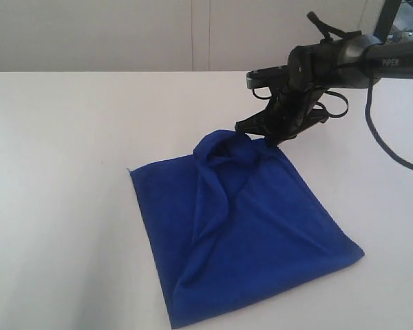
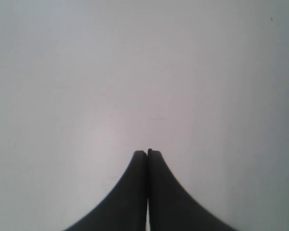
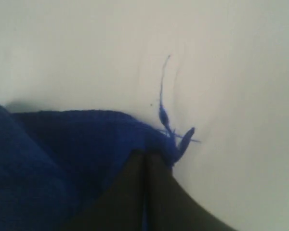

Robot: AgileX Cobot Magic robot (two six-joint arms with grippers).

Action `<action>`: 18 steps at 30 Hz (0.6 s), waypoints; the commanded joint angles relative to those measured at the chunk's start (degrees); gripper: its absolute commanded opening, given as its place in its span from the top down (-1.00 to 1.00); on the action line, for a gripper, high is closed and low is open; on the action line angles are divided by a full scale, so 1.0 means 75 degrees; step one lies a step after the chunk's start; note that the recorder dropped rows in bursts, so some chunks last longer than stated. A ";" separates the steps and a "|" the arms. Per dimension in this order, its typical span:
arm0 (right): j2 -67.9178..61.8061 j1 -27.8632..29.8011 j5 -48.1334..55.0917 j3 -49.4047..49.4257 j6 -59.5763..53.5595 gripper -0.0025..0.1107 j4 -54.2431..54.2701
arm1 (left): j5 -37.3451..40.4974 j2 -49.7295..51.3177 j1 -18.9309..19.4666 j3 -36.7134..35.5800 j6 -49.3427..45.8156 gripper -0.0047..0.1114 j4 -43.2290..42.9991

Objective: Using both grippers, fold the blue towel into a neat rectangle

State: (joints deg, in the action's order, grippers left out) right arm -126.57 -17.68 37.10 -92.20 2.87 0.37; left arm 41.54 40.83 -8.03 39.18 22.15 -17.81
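The blue towel lies folded on the white table, its far corner bunched and lifted. My right gripper pinches that raised corner, jaws shut on the cloth. In the right wrist view the towel fills the area beside the closed fingers, and a loose thread tag sticks out at the pinched corner by my right gripper. My left gripper is shut with nothing in it, over bare table. The left arm does not show in the exterior view.
The white table stretches to the left and behind the towel. A pale wall stands behind its far edge. The right arm's black cable loops down at the right.
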 commanded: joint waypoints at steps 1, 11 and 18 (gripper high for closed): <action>-0.0097 0.0226 -0.0077 -0.0068 0.0044 0.96 -0.0089 | 0.0025 -0.0043 -0.0029 -0.0058 0.0053 0.92 -0.0005; -0.0439 0.0559 0.0041 -0.0068 0.0027 0.96 -0.0374 | 0.0025 -0.0043 -0.0029 -0.0058 0.0053 0.92 -0.0005; -0.0210 0.0839 0.0184 -0.0068 0.0295 0.96 -0.0439 | 0.0025 -0.0043 -0.0029 -0.0058 0.0053 0.92 -0.0005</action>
State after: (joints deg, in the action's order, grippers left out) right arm -128.49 -12.76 36.65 -92.99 3.56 -1.19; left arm 41.54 40.83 -8.03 39.18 22.15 -17.81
